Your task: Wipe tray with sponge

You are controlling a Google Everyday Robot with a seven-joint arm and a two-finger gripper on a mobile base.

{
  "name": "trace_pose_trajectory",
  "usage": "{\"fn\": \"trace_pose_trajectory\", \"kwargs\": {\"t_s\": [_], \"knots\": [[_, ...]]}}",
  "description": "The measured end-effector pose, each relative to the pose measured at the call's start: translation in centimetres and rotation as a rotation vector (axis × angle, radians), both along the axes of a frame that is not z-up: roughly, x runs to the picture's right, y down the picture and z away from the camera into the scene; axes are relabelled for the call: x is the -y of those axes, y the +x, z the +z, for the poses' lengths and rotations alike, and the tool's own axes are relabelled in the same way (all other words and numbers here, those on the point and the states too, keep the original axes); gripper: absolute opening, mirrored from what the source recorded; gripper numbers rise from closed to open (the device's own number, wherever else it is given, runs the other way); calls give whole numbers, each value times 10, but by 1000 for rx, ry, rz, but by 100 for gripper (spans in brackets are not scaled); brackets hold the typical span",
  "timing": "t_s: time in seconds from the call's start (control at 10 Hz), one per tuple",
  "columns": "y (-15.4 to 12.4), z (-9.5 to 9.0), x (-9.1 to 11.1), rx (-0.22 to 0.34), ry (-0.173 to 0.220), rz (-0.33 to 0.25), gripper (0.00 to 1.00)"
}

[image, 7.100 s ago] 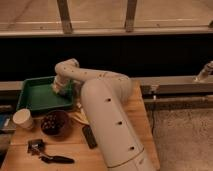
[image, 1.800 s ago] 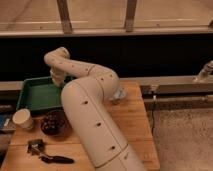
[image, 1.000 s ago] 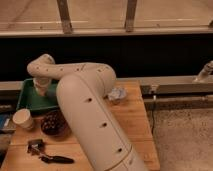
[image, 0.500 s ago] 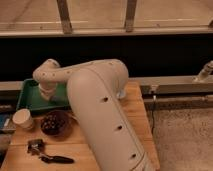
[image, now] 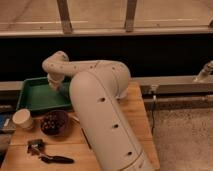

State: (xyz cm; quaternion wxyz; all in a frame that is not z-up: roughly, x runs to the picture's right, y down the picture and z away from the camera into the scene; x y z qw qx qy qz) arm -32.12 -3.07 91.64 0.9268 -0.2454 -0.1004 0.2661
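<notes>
Visibly, one gripper (image: 54, 84) is lowered over one green tray (image: 30, 96) — finger state cannot be told; one bowl (image: 54, 122) and one cup (image: 23, 119) are set on the surface (image: 135, 107).

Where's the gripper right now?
In the camera view, the gripper is down over the green tray, toward its right half, behind the dark bowl.

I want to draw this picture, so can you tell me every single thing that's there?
tray: one, green, back left of the wooden table.
bowl: one, dark brown, in front of the tray.
cup: one, white, left of the bowl.
tool: one, black-handled, front left of the table.
table: one, light wood.
arm: one, cream, curving over the table.
end effector: one, over the tray's right part.
</notes>
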Motion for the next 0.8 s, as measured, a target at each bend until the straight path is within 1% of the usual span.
{"fn": "trace_pose_trajectory", "kwargs": {"t_s": [0.1,0.2,0.3,0.4,0.5,0.6,0.7,0.8], "knots": [[-11,3,6,15,6,-14,0],[-31,3,8,46,9,-34,0],[-37,1,7,61,12,-47,0],[-44,-6,1,77,13,-62,0],[-48,-18,-8,87,16,-73,0],[-56,-35,-24,98,16,-82,0],[-53,-52,-38,96,21,-87,0],[-45,-66,-47,84,30,-85,0]]}}
